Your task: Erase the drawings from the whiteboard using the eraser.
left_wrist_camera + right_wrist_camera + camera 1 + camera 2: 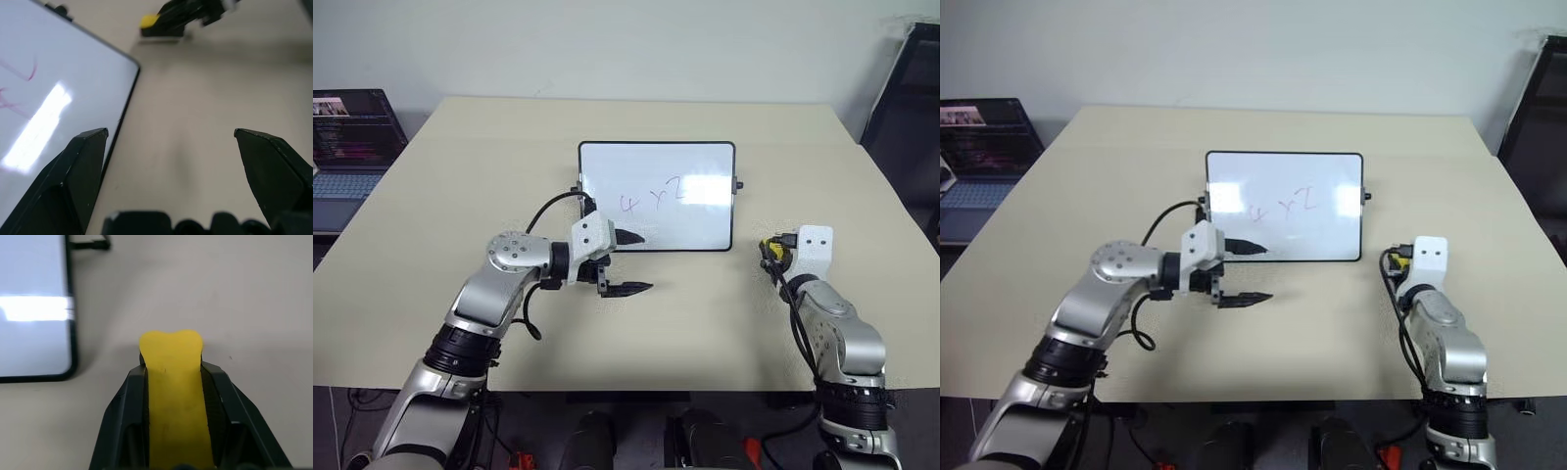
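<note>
Right claw (173, 377) is pinching eraser (172, 382) | left claw (631, 262) is hanging spread | drawings (653, 196) on whiteboard (705, 230) are awaiting erasure

Whiteboard (1285, 207) stands propped up mid-table (1263, 352), black frame, small knob on its right edge. The drawings (1283, 207) sit near its centre, thin strokes (reads approx. "4 x 2"). Left gripper (1252, 272) is at the board's lower-left corner, fingers spread, one over the board, one over bare table. Right gripper (1397, 260) is just right of the board w/ a bit of yellow eraser (1396, 263) at its tip. Laptop (984, 147) at far left.
</note>
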Robot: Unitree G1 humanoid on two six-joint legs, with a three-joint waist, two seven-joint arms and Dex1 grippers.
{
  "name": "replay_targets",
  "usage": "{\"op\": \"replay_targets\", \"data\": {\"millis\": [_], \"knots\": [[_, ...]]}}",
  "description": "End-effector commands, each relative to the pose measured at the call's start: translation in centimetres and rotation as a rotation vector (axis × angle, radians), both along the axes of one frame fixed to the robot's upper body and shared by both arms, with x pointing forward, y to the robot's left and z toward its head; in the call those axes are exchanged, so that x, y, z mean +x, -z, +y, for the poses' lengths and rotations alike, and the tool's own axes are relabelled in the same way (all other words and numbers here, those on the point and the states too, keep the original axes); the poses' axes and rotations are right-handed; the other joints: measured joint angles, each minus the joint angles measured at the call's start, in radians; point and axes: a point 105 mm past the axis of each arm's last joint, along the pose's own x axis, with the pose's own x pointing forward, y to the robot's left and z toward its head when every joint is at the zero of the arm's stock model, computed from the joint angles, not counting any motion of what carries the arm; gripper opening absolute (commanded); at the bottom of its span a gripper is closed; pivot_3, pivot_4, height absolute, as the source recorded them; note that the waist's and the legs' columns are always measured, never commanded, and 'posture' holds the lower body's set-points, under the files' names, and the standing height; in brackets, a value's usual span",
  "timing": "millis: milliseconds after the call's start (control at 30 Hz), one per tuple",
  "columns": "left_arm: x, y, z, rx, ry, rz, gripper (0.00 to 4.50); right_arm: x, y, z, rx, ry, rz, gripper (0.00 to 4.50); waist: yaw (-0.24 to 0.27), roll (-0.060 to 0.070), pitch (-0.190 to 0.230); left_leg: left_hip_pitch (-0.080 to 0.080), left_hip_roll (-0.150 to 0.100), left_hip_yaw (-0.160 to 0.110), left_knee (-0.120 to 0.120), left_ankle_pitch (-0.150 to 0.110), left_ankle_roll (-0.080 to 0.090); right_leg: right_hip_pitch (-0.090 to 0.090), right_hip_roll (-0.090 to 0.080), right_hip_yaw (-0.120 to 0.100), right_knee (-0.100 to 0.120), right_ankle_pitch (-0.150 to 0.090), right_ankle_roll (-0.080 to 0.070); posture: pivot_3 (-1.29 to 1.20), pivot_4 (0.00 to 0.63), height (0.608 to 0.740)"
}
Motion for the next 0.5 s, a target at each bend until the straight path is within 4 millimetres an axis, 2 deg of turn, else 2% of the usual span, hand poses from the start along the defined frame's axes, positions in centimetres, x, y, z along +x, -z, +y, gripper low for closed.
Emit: {"op": "replay_targets", "data": {"millis": [33,133,200,300,500], "knots": [[0.3,-1.2,0.1,-0.044,-0.1,-0.052,4.5,-1.5,-3.6,2.3,-0.068,-0.138,-0.129,1.09,0.0,0.0,0.0,0.0,0.0,0.0,0.0,0.0,0.0,0.0,0.0,0.0,0.0,0.0,0.0,0.0,0.15,0.74],[0.4,-1.3,0.3,-0.076,-0.183,-0.044,4.5,-2.8,-5.9,4.9,-0.1,-0.279,-0.203,1.09,-0.001,0.0,0.0,-0.001,0.0,-0.001,0.001,0.0,0.0,0.0,-0.001,0.0,0.0,0.0,0.0,0.0,0.15,0.74],[1.0,-1.4,0.7,-0.078,-0.261,-0.049,4.5,-2.5,-6.8,5.8,-0.149,-0.318,-0.235,1.09,-0.001,0.0,0.0,-0.001,0.0,-0.003,0.002,0.0,0.0,0.0,-0.001,-0.001,0.0,0.0,0.0,0.0,0.15,0.74],[2.0,-1.5,1.2,-0.079,-0.363,-0.052,4.5,-1.0,-8.0,7.4,-0.215,-0.373,-0.285,1.09,-0.002,0.0,0.0,0.0,0.0,-0.003,0.003,0.0,0.0,0.001,0.0,-0.001,0.001,0.001,0.002,0.0,0.15,0.74],[2.8,-2.6,1.3,-0.096,-0.449,-0.066,4.5,2.8,-9.5,10.4,-0.299,-0.445,-0.332,1.09,0.001,0.0,0.0,0.001,0.0,-0.001,0.003,0.0,0.0,0.001,0.0,-0.002,0.001,0.002,0.002,0.0,0.15,0.74]]}}
